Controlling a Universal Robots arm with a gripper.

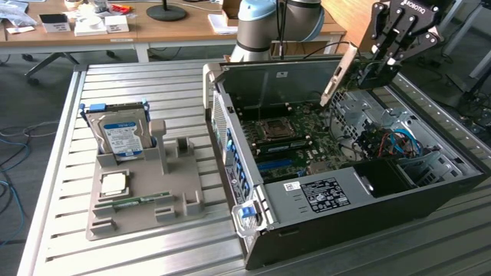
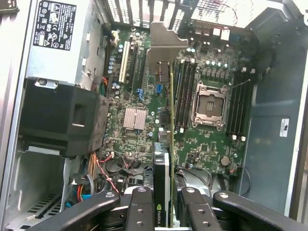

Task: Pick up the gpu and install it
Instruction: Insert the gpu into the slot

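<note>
So, nearest the camera in the exterior view sat the open PC case (image 1: 429, 190) on the slatted metal tabletop (image 1: 138, 80), on its side w/ the interior facing up. Beside it, toward the exterior view's left, a grey holder (image 1: 176, 190) carried a small green memory stick (image 1: 138, 201) lying flat, a square chip (image 1: 114, 184), and behind those a silver hard drive (image 1: 123, 135) w/ blue-white label, standing on edge. Inside the case the mobo (image 1: 299, 135) lay flat, CPU socket (image 1: 275, 129) uncovered.

Farther back, above the case's far corner on the exterior view's right, the pincer (image 1: 371, 73) was clamped on the gpu (image 1: 340, 77), fingers on both flat faces. The card hung in the air, clear of the board. Its long axis ran from the gripped end toward the exterior view's left, metal bracket at the far end. Behind it rose the arm base (image 1: 265, 29).

Wrist view: the pincer (image 2: 162, 207) held the gpu (image 2: 162, 163) edge-on, the dark part w/ green logo nearest the fingers (image 2: 139, 211). The long axis pointed straight away from the pincer, across the mobo (image 2: 207, 144), btw the white expansion slot (image 2: 124, 62) and the CPU socket (image 2: 210, 103). The grey metal bracket (image 2: 163, 43) was the far end, aimed at the vented rear wall (image 2: 130, 9).
</note>
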